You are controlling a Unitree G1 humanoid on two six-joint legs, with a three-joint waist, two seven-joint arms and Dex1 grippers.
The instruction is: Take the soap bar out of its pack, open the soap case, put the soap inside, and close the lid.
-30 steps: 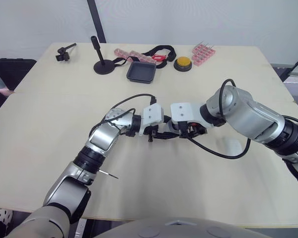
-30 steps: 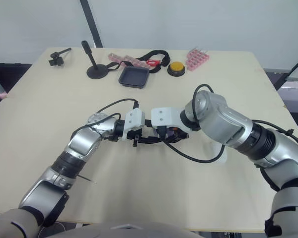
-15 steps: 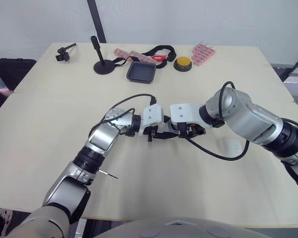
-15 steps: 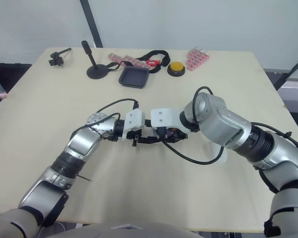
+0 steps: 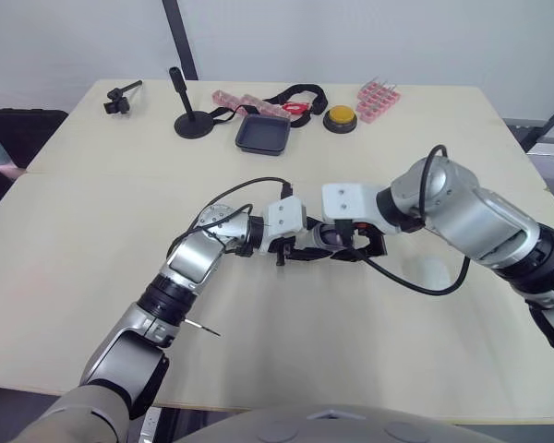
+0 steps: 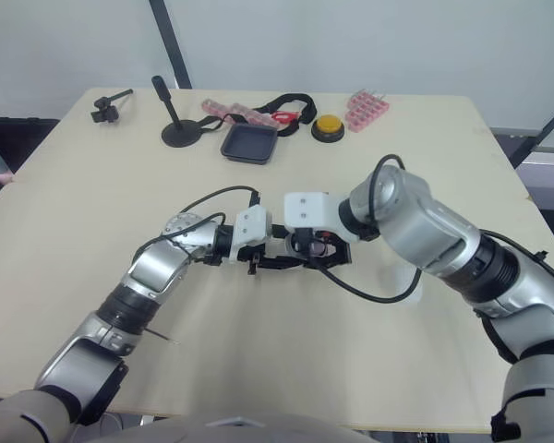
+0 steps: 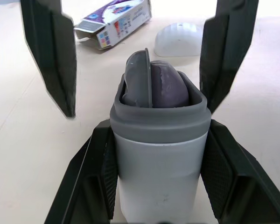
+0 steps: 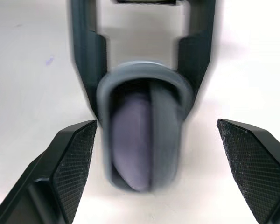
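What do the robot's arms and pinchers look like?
The left arm and right arm are rounded silver shells with black joints. White boxes at the wrists trail looping black cables. The left gripper and right gripper each have two black, bumpy-padded fingers.

One case [image 7: 158, 163], one soap [image 7: 171, 86], one pack [image 7: 115, 21]

right claw [image 8: 156, 126] drawn slightly back from soap case [image 7: 161, 140], wrist raised and tilted

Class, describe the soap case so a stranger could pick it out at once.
At the middle of the beige table, the left gripper clamps the soap case. Unlike the printed pack and white dome lying nearby, it is a white tub with a grey rim and purple soap inside.
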